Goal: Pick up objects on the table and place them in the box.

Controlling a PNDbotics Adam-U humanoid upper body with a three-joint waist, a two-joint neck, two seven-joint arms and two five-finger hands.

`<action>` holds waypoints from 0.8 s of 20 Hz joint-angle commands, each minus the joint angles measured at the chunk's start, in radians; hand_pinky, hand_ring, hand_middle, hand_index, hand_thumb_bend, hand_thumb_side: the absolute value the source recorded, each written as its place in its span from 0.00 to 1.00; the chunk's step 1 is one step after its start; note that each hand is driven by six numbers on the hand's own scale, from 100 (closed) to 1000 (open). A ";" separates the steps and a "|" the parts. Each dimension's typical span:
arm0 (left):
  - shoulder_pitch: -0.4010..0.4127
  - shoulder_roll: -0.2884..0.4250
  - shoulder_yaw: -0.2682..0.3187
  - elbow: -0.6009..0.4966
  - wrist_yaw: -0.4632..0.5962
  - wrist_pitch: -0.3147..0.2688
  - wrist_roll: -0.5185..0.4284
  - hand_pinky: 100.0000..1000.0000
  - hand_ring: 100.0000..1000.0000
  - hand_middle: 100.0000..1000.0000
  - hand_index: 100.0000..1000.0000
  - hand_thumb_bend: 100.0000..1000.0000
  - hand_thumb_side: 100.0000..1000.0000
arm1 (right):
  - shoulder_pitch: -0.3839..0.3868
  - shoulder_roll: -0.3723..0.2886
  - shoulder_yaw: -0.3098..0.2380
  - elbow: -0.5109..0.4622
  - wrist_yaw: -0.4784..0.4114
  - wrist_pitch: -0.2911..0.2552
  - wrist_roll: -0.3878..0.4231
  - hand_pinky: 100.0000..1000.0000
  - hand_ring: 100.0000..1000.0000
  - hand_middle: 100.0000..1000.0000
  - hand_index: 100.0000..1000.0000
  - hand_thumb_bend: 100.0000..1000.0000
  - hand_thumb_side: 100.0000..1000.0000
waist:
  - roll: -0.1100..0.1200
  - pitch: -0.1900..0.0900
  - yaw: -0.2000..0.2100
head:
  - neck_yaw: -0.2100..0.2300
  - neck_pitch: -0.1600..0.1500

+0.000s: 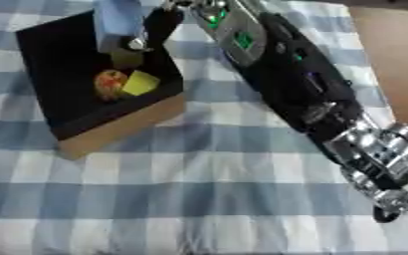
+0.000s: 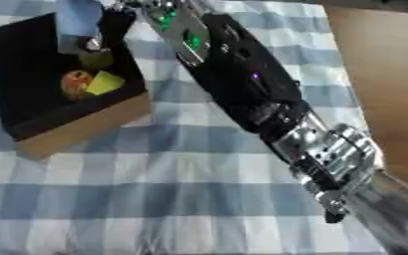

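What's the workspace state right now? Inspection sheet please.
Surface: blue-and-white checked cloth covers the table.
Job's things: box, black inside with tan outer wall, sits at upper left; a yellow block and an orange-red round object lie inside it, side by side. A blue box-shaped object is above the box's far side.
Clutter: nothing seen on the cloth outside the box.
Hands: right hand is at the blue object; grip cannot be told. Left hand not in view.
Cables: nothing seen.
Surroundings: bare brown surface at right.
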 commanded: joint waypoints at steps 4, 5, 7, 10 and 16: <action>-0.019 0.001 -0.006 -0.017 0.015 0.002 -0.015 0.73 0.84 0.74 0.77 0.43 0.62 | -0.016 0.060 -0.024 0.091 0.157 -0.057 -0.038 0.84 0.84 0.61 0.81 0.00 0.00 | -0.004 -0.004 0.006 | -0.012 -0.018; -0.019 0.001 -0.006 -0.017 0.015 0.002 -0.016 0.73 0.84 0.74 0.77 0.43 0.62 | -0.015 0.064 -0.026 0.098 0.175 -0.062 -0.037 0.85 0.85 0.64 0.84 0.00 0.00 | -0.004 -0.004 0.006 | -0.012 -0.017; -0.017 0.002 -0.006 -0.017 0.016 0.003 -0.017 0.73 0.84 0.74 0.77 0.43 0.62 | -0.015 0.068 -0.031 0.099 0.201 -0.069 -0.041 0.89 0.92 0.73 0.91 0.00 0.12 | -0.004 -0.005 0.004 | -0.013 -0.016; -0.014 0.003 -0.005 -0.017 0.016 0.005 -0.017 0.73 0.84 0.74 0.78 0.43 0.62 | -0.021 0.064 -0.041 0.071 0.216 -0.062 -0.048 0.91 0.94 0.74 0.94 0.03 0.19 | -0.003 -0.006 -0.001 | -0.008 -0.016; -0.008 0.007 -0.005 -0.017 0.015 0.007 -0.016 0.73 0.84 0.74 0.78 0.43 0.62 | -0.037 0.046 -0.046 -0.008 0.188 -0.058 -0.009 0.94 0.97 0.76 0.97 0.09 0.18 | -0.002 -0.010 -0.011 | 0.000 -0.016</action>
